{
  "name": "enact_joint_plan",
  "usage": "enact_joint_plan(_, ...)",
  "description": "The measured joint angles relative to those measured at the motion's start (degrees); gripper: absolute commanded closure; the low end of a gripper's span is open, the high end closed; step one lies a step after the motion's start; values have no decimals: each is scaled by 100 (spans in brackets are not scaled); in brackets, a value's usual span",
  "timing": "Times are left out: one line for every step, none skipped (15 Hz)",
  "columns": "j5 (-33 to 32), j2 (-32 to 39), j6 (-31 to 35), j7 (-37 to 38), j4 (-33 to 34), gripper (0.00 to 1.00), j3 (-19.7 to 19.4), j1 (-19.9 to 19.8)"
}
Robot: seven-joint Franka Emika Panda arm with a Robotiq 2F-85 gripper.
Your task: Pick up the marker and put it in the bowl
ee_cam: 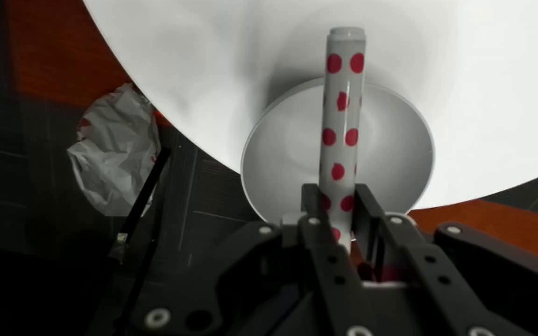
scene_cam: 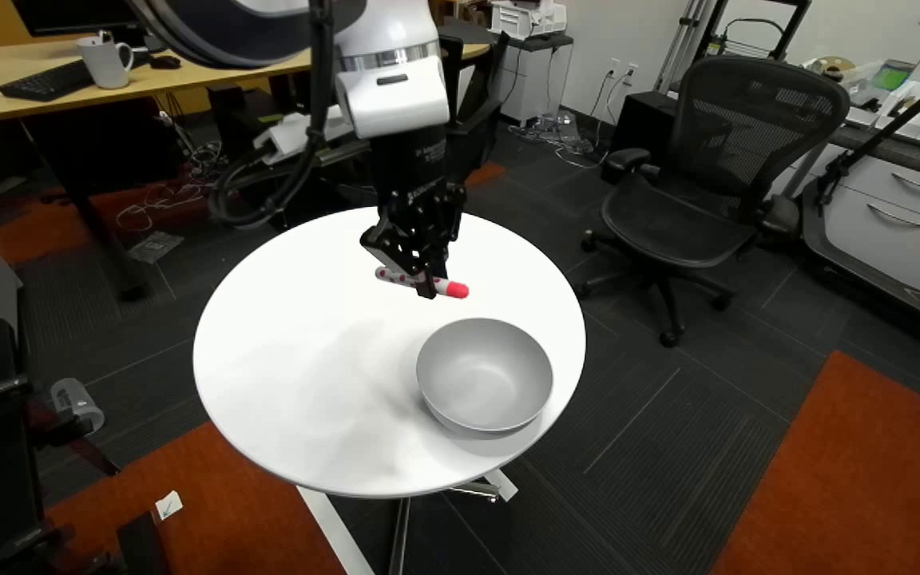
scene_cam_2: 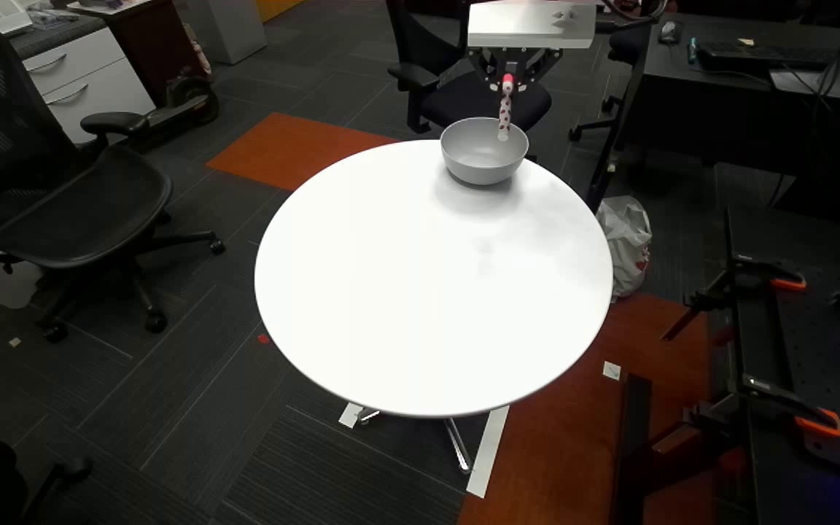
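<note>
Now, gripper: jaws clamped on the marker, held clear of the table.
Marker: white with red spots and a pinkish-red end, outside the bowl; it overlaps the opening in the wrist view, but whether it is straight above, I cannot tell.
Bowl: light grey, upright, near the edge of the table.
Table: white and round.
Bag: white, crumpled, beyond the table's edge in the wrist view.
</note>
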Motion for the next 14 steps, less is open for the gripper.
enact_joint_plan(-67, 179, -209, 115, 208, 95, 0, -1)
enact_joint_plan(-84, 370, -406, 177, 422, 95, 0, -6)
enact_joint_plan(-84, 552, -573, 181, 620, 95, 0, -13)
enact_joint_plan(-84, 742, -725, 181, 821, 95, 0, -22)
enact_joint_plan(-84, 920, -842, 181, 1007, 95, 0, -34)
enact_joint_plan(-84, 1094, -931, 181, 1188, 95, 0, -49)
enact_joint_plan(-84, 1255, -959, 185, 1350, 95, -2, -68)
enact_joint_plan(-84, 1399, -960, 212, 1495, 95, -11, -85)
enact_joint_plan(-84, 1524, -960, 286, 1627, 95, -29, -96)
enact_joint_plan(-84, 1634, -960, 337, 1744, 95, -57, -101)
enact_joint_plan(-84, 1734, -960, 412, 1855, 95, -91, -101)
enact_joint_plan(-84, 1824, -959, 466, 1956, 95, -121, -107)
enact_joint_plan(-84, 1901, -959, 532, 2044, 95, -147, -118)
enact_joint_plan(-80, 1971, -957, 578, 2128, 66, -157, -143)
